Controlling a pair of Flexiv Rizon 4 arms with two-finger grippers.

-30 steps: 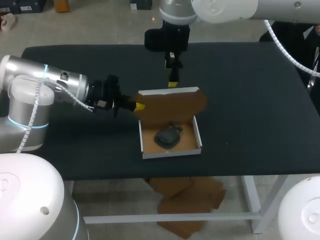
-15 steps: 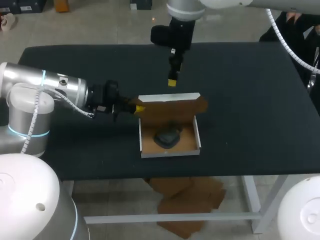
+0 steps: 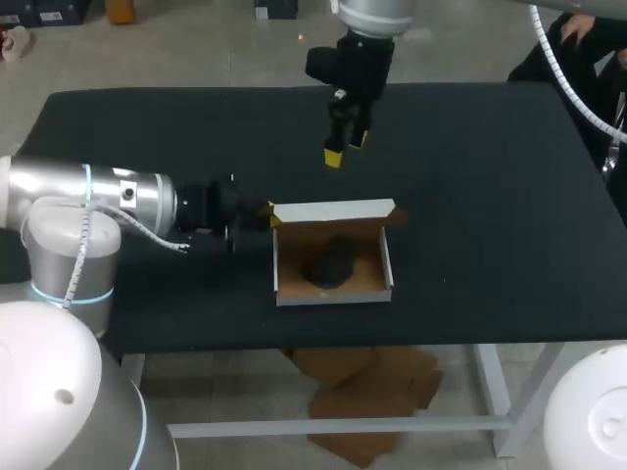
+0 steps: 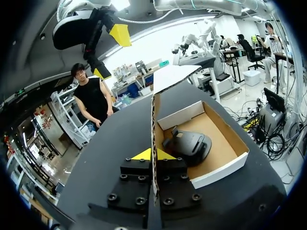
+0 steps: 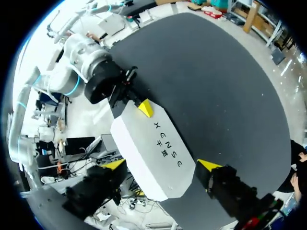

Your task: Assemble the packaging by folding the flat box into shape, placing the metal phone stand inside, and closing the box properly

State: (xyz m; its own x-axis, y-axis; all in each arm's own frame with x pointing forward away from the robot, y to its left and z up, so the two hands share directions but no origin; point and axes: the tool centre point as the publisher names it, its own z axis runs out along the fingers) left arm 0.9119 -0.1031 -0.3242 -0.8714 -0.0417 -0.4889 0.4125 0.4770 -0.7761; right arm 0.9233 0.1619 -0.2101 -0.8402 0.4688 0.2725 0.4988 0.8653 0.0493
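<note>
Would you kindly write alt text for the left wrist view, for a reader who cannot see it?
The left end effector is shut on the raised lid of an open cardboard box, one finger on each side. A dark phone stand lies inside the box, and the right end effector hangs open above the black table.

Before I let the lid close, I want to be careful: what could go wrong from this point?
The left gripper pinches the lid only at one edge, so the cardboard may twist or slip.
The right gripper hovers open, apart from the box; nothing steadies the base, which may slide.
The phone stand may block the lid if it stands too high.
</note>
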